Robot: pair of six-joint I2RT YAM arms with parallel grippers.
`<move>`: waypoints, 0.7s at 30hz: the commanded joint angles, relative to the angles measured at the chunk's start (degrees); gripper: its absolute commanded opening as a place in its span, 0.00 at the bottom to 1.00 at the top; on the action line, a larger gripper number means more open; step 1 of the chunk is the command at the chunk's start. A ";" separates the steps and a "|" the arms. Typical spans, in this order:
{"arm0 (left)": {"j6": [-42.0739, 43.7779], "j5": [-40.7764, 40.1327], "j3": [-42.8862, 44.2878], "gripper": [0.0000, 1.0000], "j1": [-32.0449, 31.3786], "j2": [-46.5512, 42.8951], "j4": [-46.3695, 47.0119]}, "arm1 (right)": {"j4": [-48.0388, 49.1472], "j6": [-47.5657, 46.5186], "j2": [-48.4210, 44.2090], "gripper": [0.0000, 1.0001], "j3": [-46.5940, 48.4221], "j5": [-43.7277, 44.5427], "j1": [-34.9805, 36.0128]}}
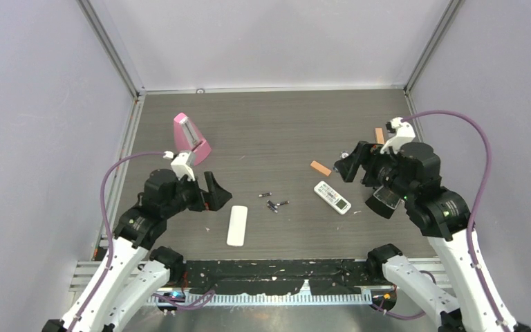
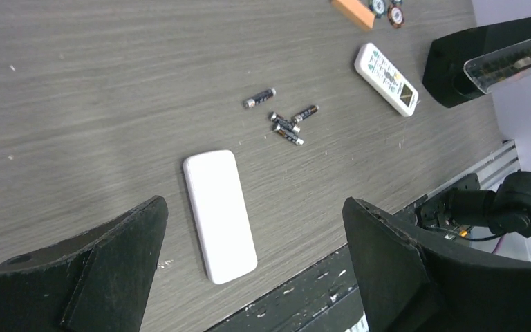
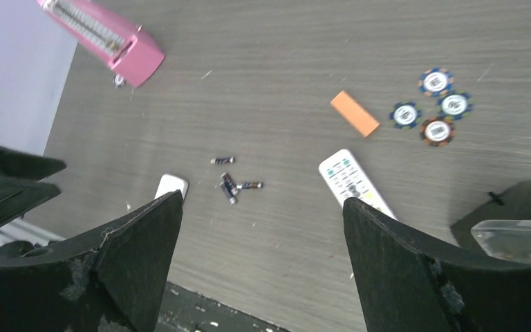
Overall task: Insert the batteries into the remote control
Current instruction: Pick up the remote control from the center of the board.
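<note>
The remote control lies plain back up near the table's front edge, just ahead of the left arm; no open bay shows. The four batteries sit loose a little beyond it, three touching or nearly so and one apart, between it and the shorter remote. The left gripper hangs beyond and to the left of the white remote, fingers spread, empty. The right gripper is likewise spread and empty. Opening the back probably comes first, with one arm bracing the remote. After that, picking the lone battery across its middle should avoid scattering the cluster.
</note>
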 commanded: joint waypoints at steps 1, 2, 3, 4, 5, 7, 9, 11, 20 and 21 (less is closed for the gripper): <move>-5.31 -9.08 -2.28 1.00 -4.52 3.24 7.12 | 4.02 4.46 4.43 0.91 -0.96 8.13 10.43; -5.83 -11.00 -3.11 1.00 -5.85 4.15 7.76 | 4.24 5.14 5.10 0.91 -1.27 10.30 11.71; -6.18 -12.39 -4.14 1.00 -7.08 5.20 8.29 | 4.63 5.45 6.44 0.91 -1.43 11.03 13.95; -6.20 -13.49 -5.23 0.99 -9.06 6.50 9.79 | 4.81 5.96 7.07 0.91 -1.93 12.19 14.88; -6.42 -15.36 -6.05 0.99 -10.59 7.96 10.42 | 5.28 6.25 8.20 0.91 -2.25 12.72 16.50; -7.13 -17.86 -6.97 0.99 -13.15 11.77 10.72 | 6.02 7.20 9.34 0.91 -3.33 14.02 18.38; -8.03 -20.80 -7.74 0.98 -16.41 15.78 10.93 | 6.99 7.89 10.06 0.91 -4.60 14.38 19.43; -8.58 -24.46 -8.67 0.98 -20.21 18.32 12.02 | 7.93 8.20 10.54 0.91 -5.94 14.08 20.24; -10.19 -32.36 -6.62 1.00 -31.45 29.31 12.92 | 8.34 7.21 11.74 0.91 -8.15 13.41 21.00; -10.23 -33.36 -6.08 1.00 -32.56 30.51 12.69 | 8.33 7.27 11.65 0.91 -8.21 13.42 21.00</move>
